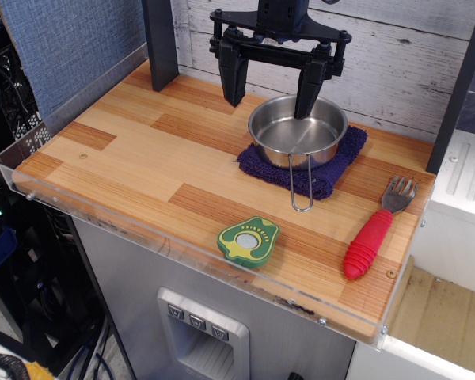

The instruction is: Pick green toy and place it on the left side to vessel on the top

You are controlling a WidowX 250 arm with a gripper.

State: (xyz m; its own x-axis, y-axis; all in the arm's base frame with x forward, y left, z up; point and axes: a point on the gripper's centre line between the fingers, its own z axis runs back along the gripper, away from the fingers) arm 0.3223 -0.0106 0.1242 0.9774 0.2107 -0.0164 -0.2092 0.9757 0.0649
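Note:
The green toy [248, 241] is a flat avocado half with a dark green rim and pale round centre. It lies near the front edge of the wooden table, in the middle. The vessel [298, 132] is a shiny steel pan with a thin wire loop handle pointing toward the front. It sits on a purple cloth [335, 167] at the back right. My gripper [271, 101] hangs open and empty above the back of the table. Its left finger is left of the pan, and its right finger is over the pan's rim. It is far from the toy.
A fork with a red handle [375, 229] lies at the front right. A clear plastic lip [182, 237] runs along the table's front and left edges. A dark post [160, 39] stands at the back left and a plank wall behind.

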